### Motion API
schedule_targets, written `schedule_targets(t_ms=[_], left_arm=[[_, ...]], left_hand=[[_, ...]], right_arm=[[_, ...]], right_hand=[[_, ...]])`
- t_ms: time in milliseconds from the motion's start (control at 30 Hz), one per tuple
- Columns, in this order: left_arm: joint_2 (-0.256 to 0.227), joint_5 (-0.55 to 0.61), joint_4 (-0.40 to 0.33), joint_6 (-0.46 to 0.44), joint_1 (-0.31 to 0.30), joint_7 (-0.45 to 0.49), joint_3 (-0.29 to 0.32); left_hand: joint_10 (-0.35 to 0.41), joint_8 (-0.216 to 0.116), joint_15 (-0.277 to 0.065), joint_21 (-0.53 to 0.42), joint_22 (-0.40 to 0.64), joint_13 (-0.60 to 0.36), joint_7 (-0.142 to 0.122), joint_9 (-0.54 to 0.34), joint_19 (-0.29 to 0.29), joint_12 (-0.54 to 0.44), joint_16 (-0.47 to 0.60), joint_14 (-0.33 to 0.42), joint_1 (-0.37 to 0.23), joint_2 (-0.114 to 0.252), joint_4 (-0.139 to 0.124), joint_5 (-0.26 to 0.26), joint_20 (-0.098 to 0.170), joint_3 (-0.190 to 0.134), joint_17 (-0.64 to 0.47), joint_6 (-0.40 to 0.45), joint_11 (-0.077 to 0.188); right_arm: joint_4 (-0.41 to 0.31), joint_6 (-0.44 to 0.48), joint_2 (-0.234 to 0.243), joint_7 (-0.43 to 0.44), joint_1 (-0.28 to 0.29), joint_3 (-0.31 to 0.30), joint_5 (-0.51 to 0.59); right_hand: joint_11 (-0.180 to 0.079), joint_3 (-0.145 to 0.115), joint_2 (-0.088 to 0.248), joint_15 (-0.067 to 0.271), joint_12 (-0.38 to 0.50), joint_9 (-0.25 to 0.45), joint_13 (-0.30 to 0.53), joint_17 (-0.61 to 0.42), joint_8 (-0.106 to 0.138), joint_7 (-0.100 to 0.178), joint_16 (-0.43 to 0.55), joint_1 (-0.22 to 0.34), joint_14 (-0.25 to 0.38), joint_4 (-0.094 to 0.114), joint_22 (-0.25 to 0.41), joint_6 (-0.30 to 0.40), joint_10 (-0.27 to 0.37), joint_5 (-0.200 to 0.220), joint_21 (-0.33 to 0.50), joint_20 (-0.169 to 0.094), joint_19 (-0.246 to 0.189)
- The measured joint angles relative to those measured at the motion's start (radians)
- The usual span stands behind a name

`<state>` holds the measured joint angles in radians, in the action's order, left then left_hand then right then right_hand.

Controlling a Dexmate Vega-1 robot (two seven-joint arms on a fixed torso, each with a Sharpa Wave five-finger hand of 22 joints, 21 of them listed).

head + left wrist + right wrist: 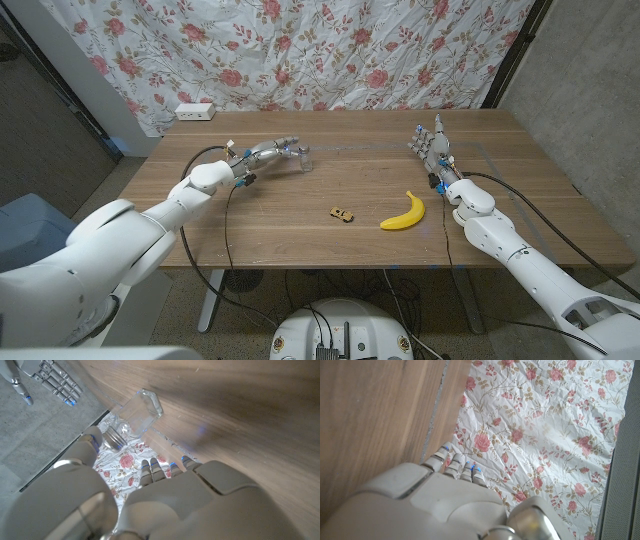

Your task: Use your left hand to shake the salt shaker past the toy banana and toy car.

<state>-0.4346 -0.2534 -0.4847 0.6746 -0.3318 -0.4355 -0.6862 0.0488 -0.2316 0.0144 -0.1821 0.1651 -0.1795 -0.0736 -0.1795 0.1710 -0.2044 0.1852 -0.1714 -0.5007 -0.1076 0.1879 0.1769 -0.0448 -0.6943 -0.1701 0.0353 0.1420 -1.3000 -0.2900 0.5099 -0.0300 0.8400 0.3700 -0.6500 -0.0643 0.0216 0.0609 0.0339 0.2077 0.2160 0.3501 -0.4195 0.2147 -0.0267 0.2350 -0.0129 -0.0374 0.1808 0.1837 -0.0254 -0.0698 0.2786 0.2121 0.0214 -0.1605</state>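
Fingertips (pixel 92 440) of the left hand (pixel 268 152) reaching toward the small clear glass salt shaker with a metal screw cap (pixel 304 158), just beside its cap in the left wrist view; grasped or merely touched, cannot tell. Shaker standing on the brown wooden tabletop (pixel 300 230), near the far edge, left of centre. Well apart toward the near edge, a small yellow and black toy car (pixel 342 213), and just to its right a yellow plastic toy banana (pixel 403 212), curved, lying flat. Right hand (pixel 431 143) upright near the far right corner, fingers spread and straight, holding nothing. Behind the far edge, a white cloth printed with red roses (pixel 330 50) hanging as a backdrop; a white power strip (pixel 195 112) at the far left corner.
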Motion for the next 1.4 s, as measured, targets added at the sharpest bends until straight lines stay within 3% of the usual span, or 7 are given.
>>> schedule_targets(t_ms=[700, 1067, 1400], left_arm=[[0.009, 0.066, 0.016, 0.039, 0.006, 0.098, -0.052], [0.026, 0.099, 0.044, 0.039, 0.018, 0.153, -0.078], [0.051, 0.109, 0.076, 0.008, 0.037, 0.194, -0.103]], left_hand=[[0.136, -0.045, -0.025, -0.008, 0.0, -0.005, -0.001, 0.0, 0.0, -0.025, 0.011, 0.017, -0.07, -0.009, -0.004, 0.0, 0.0, -0.004, 0.003, 0.123, 0.022], [0.207, -0.058, -0.05, -0.008, 0.0, -0.005, -0.001, 0.0, 0.0, -0.032, 0.011, 0.061, -0.101, -0.022, -0.004, 0.0, 0.0, -0.004, 0.003, 0.172, 0.033], [0.258, -0.082, -0.05, -0.008, 0.001, -0.004, 0.0, -0.002, 0.0, -0.036, 0.017, 0.111, -0.131, -0.026, -0.004, 0.0, 0.001, 0.002, 0.003, 0.23, 0.033]], right_arm=[[-0.001, 0.0, 0.0, 0.0, 0.0, 0.0, 0.0], [-0.001, 0.0, 0.0, 0.0, 0.0, 0.0, 0.0], [-0.001, 0.0, 0.0, 0.0, 0.0, 0.0, 0.0]], right_hand=[[0.0, 0.0, 0.0, 0.0, 0.0, 0.0, 0.0, 0.0, 0.0, 0.0, 0.0, 0.0, 0.0, 0.0, 0.0, 0.0, 0.0, 0.0, 0.0, 0.0, 0.0], [0.0, 0.0, 0.0, 0.0, 0.0, 0.0, 0.0, 0.0, 0.0, 0.0, 0.0, 0.0, 0.0, 0.0, 0.0, 0.0, 0.0, 0.0, 0.0, 0.0, 0.0], [0.0, 0.0, 0.0, 0.0, 0.0, 0.0, 0.0, 0.0, 0.0, 0.0, 0.0, 0.0, 0.0, 0.0, 0.0, 0.0, 0.0, 0.0, 0.0, 0.0, 0.0]])
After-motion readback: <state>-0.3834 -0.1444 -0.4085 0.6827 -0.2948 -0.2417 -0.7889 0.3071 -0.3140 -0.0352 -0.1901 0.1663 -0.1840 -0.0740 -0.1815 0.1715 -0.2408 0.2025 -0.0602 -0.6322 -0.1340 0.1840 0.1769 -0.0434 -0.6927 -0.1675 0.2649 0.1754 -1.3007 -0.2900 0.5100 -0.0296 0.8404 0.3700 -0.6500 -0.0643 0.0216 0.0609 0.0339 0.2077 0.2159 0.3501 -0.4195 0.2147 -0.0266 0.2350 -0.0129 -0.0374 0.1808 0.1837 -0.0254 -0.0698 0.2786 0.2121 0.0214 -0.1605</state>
